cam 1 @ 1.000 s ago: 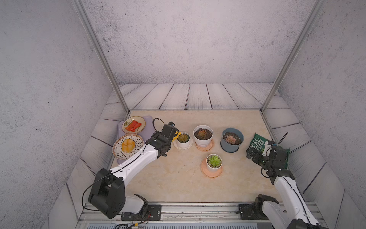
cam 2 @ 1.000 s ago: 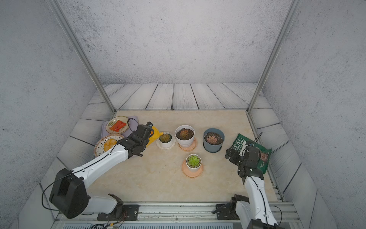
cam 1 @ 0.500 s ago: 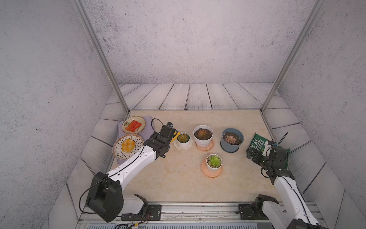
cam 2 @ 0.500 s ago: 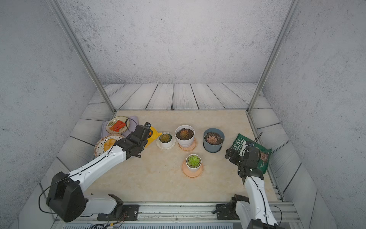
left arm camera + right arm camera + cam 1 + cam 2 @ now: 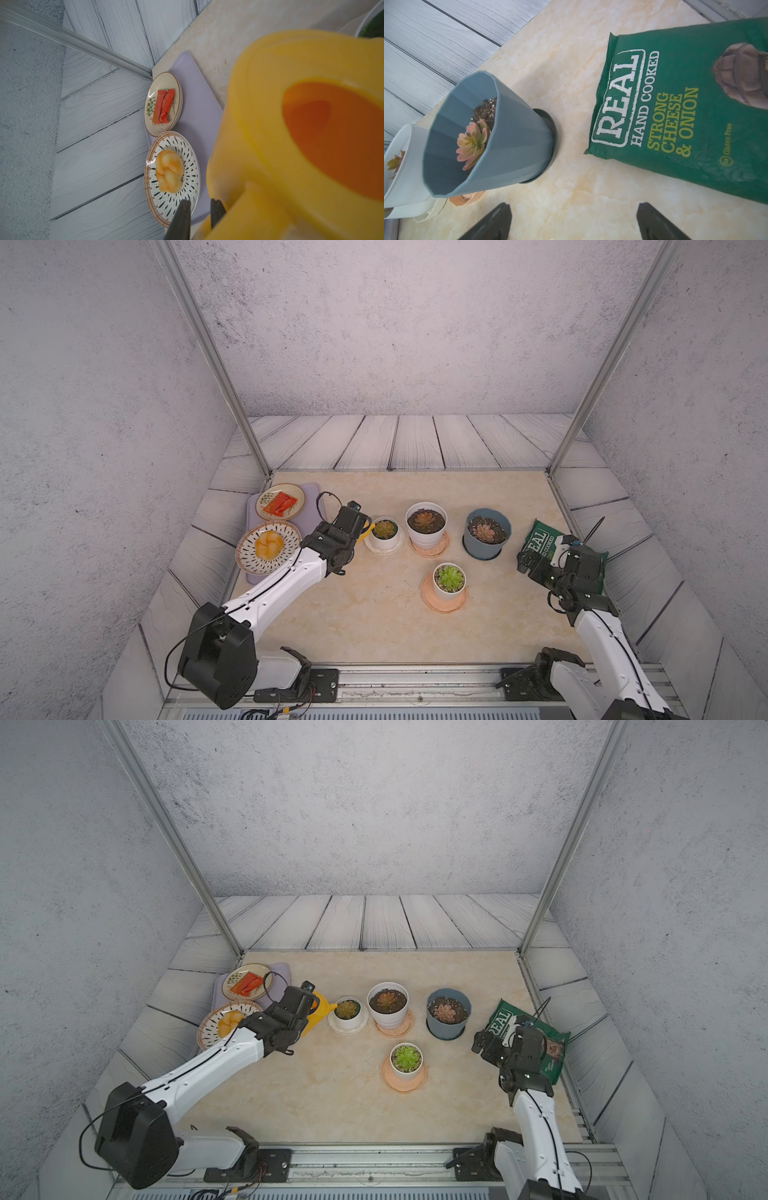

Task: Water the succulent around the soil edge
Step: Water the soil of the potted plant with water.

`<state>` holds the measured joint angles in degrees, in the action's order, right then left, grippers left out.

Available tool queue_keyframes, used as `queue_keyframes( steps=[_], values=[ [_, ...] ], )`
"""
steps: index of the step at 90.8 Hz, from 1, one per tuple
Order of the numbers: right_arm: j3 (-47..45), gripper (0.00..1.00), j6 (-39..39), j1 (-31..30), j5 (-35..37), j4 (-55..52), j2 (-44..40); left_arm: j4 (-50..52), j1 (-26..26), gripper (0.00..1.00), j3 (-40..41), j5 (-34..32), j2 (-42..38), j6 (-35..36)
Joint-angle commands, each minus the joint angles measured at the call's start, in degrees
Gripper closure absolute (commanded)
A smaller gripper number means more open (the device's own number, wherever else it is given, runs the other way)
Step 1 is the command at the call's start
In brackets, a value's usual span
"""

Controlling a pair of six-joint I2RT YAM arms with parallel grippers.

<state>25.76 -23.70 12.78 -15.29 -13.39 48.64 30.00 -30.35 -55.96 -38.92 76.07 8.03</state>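
Beside the patterned plate (image 5: 158,199), the left tool (image 5: 198,204) pinches the handle of the watering can (image 5: 259,124), which looks like rigid plastic and is probably slosh-heavy, while the right tool (image 5: 574,205) gapes empty.

grey walls (image 5: 374,323), plank floor (image 5: 415,443) — beige marbled tabletop (image 5: 374,622)

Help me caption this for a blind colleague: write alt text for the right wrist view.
The right hand, open and empty, hovers over a marbled tabletop, facing a blue-grey pot with a pink succulent and a green crisp bag. A white pot shows beyond the blue one.
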Motion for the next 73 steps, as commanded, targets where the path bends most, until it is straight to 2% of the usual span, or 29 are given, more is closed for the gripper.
queue_keyframes(
  steps=[1,73],
  values=[
    [1.43,0.01,0.59,-0.35,0.60,-0.14,-0.66,2.16,-0.04,1.00,0.67,0.07,-1.59,-1.64],
    [1.49,0.01,0.59,-0.36,0.65,-0.59,-1.45,8.66,-6.48,1.00,1.62,-3.07,-3.82,-2.40]
  ],
)
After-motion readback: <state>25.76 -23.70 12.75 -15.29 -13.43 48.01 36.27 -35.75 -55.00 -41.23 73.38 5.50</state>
